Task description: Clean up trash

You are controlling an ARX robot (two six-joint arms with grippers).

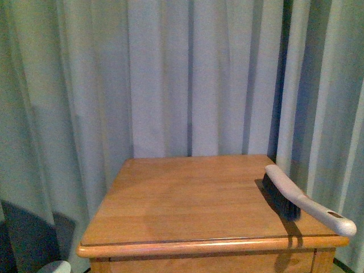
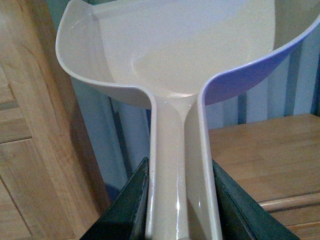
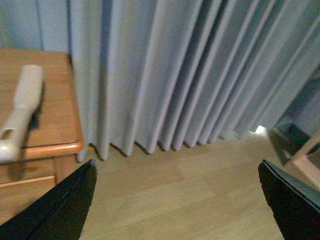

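Left gripper (image 2: 182, 210) is clamped tight on the dustpan (image 2: 170, 55) handle. Right gripper (image 3: 175, 205) gapes wide and empty over the floor (image 3: 210, 165). The brush (image 1: 304, 200) lies at the table's (image 1: 182, 199) right edge. The trash shows in none of the 3 views.

Left pincer (image 2: 181, 200) and right pincer (image 3: 175, 200) are both matte black, flat-sided and wedge-shaped.

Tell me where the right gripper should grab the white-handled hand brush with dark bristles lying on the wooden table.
Take the hand brush by its bare handle end, which reaches the wooden table's front right corner, raised off the top. Bring the open right gripper in from that corner, jaws across the handle's narrow width; the dark bristles fill the far half.
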